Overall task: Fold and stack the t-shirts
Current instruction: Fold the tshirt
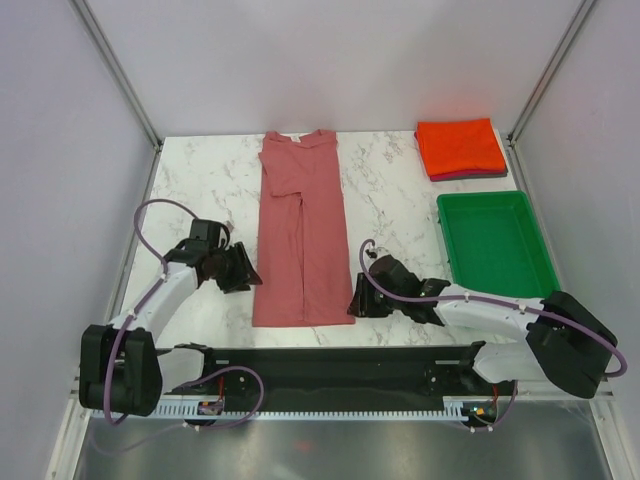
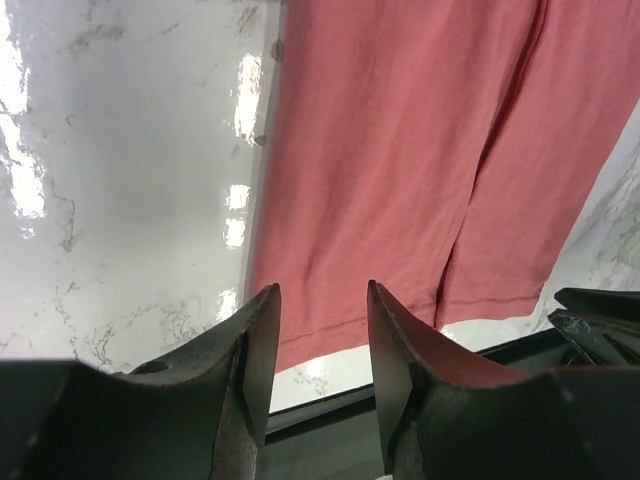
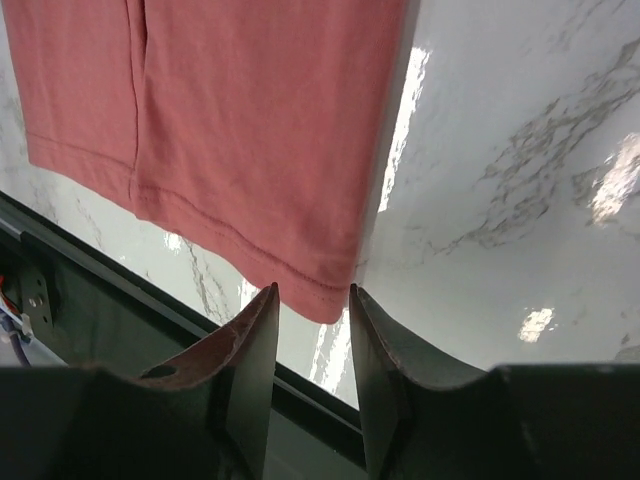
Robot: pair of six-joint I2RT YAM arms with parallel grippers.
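A dusty rose-red t-shirt (image 1: 300,230) lies flat in the middle of the table, folded lengthwise into a long strip with its hem toward me. My left gripper (image 1: 250,272) sits just left of the strip's lower edge. In the left wrist view its jaws (image 2: 320,290) stand open over the hem (image 2: 400,150) with nothing between them. My right gripper (image 1: 355,300) is at the strip's lower right corner, open too (image 3: 312,292), the hem corner (image 3: 250,130) just ahead of its fingertips. A folded orange-red t-shirt (image 1: 460,146) rests on a dark maroon one (image 1: 470,176) at the back right.
A green plastic tray (image 1: 480,196) stands on the right side of the table, in front of the folded stack. The black base rail (image 1: 330,365) runs along the near edge. White marble tabletop (image 1: 200,180) shows on both sides of the strip.
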